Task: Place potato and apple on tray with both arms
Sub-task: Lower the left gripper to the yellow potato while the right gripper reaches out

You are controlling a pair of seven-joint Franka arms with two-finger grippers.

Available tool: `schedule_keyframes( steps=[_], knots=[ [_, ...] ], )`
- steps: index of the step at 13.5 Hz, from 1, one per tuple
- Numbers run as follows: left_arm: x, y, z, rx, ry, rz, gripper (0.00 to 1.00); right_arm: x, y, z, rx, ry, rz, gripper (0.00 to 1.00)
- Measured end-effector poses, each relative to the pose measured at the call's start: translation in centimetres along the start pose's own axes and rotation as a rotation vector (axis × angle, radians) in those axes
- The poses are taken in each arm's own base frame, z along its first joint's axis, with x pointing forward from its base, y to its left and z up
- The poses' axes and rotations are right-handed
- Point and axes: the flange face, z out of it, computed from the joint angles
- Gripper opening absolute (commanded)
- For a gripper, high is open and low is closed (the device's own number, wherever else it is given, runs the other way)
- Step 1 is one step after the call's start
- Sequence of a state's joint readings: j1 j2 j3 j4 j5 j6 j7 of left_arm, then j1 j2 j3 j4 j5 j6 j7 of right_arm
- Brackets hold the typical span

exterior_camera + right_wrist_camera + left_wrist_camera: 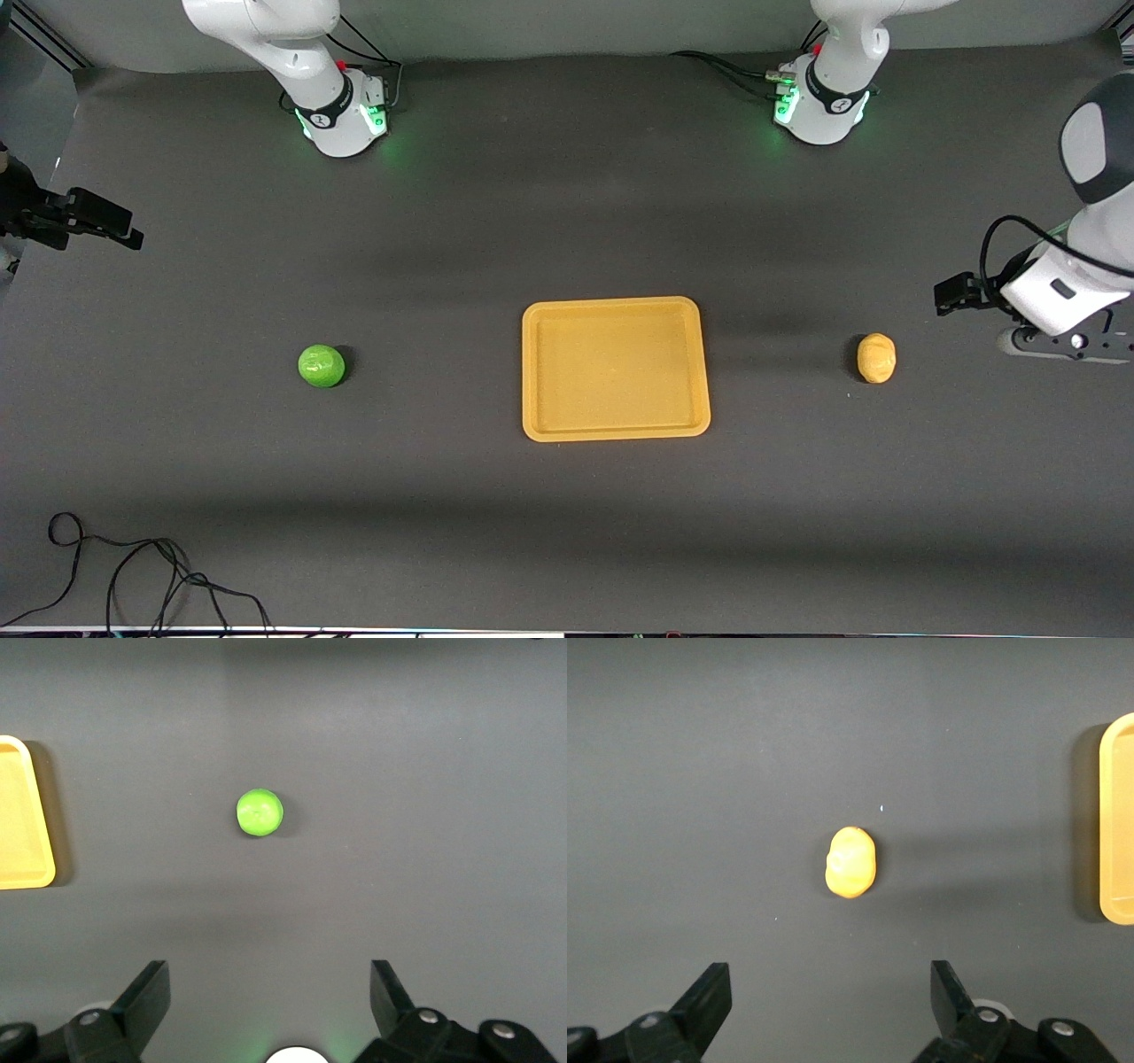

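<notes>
A loose black cable [133, 576] lies coiled on the table [567, 221] nearest the front camera, toward the right arm's end and well clear of everything else. Farther up the table sit the three task things in a rough row. The tray [616, 369] lies flat and bare in the middle. The apple [322, 366] rests on the table well apart from it toward the right arm's end, and the potato [876, 358] rests well apart from it toward the left arm's end. Neither is touched by anything.

The left gripper [828, 1005] hangs high over the table, well apart from the potato, its jaws spread wide with nothing between them. The right gripper [270, 1005] hangs over the table's edge at the right arm's end, well apart from the apple, jaws equally wide and holding nothing. Farthest off, both arm bases stand along the table's top edge.

Nothing has been placed, so both picks remain. The apple is round and glossy and would likely roll away if one finger touches it first during the descent. The lumpy potato may twist or squirt out if pinched off-centre. With both arms converging on one tray, their wrists could also collide unless the drop points are kept apart.
</notes>
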State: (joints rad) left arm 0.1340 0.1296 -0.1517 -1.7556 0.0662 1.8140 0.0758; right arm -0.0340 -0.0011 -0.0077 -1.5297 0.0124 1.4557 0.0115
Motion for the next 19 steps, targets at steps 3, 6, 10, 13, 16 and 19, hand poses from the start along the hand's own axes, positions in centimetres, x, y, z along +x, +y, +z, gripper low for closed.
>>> schedule_keyframes(
  steps=[3,6,10,13,16,19],
  knots=[
    [1.4,-0.1,2.9,-0.01,-0.017,0.003,1.0,0.9,0.0,1.0,0.0,-0.005,-0.001,1.0],
    [2.6,-0.1,6.0,-0.021,-0.03,0.006,1.0,1.9,-1.1,1.6,-0.001,0.019,-0.019,1.0],
    [4.3,-0.2,10.7,-0.002,-0.029,0.026,1.0,3.0,-2.4,5.0,-0.002,0.018,-0.041,1.0],
    [4.8,0.0,14.8,-0.009,-0.018,0.033,1.0,3.8,-2.1,8.5,-0.002,0.007,-0.034,1.0],
    [3.7,0.2,19.2,-0.016,-0.006,0.035,1.0,5.0,-1.3,11.4,-0.003,0.009,-0.042,1.0],
    [2.6,-0.1,22.9,-0.025,-0.015,0.028,1.0,5.9,-1.1,13.2,-0.003,0.008,-0.045,1.0]
  ],
)
